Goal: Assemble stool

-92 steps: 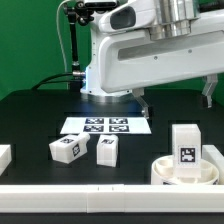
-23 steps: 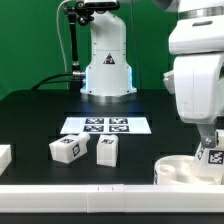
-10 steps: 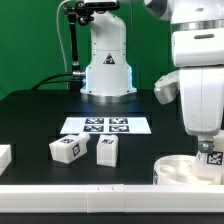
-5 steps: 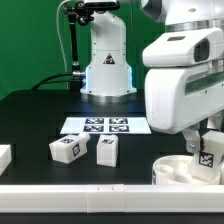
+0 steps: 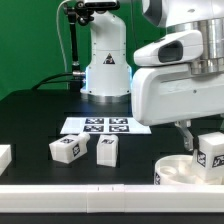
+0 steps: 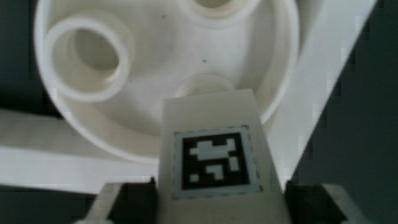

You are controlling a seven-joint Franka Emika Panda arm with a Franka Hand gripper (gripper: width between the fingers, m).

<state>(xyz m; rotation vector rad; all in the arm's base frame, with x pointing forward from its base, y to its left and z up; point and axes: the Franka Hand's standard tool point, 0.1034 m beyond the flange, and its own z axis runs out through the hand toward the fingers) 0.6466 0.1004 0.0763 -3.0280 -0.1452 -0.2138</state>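
The round white seat (image 5: 184, 171) lies at the exterior view's front right against the white rail. My gripper (image 5: 207, 150) is shut on a white tagged leg (image 5: 210, 152) and holds it at the seat's right side. In the wrist view the leg (image 6: 215, 140) sits between my fingers (image 6: 130, 203) with its tag facing the camera, over the seat (image 6: 169, 60) and its round sockets. Two more legs (image 5: 66, 148) (image 5: 106, 150) lie on the black table at the front left of centre.
The marker board (image 5: 104, 126) lies flat in the middle of the table, in front of the arm's base (image 5: 106, 75). A white rail (image 5: 90, 192) runs along the front edge. A white block (image 5: 4, 156) sits at the left edge.
The arm came down to the leg at the seat, closed its gripper on it, and has swung its wrist body leftward over the table. The leg now is tilted at the seat's right side.
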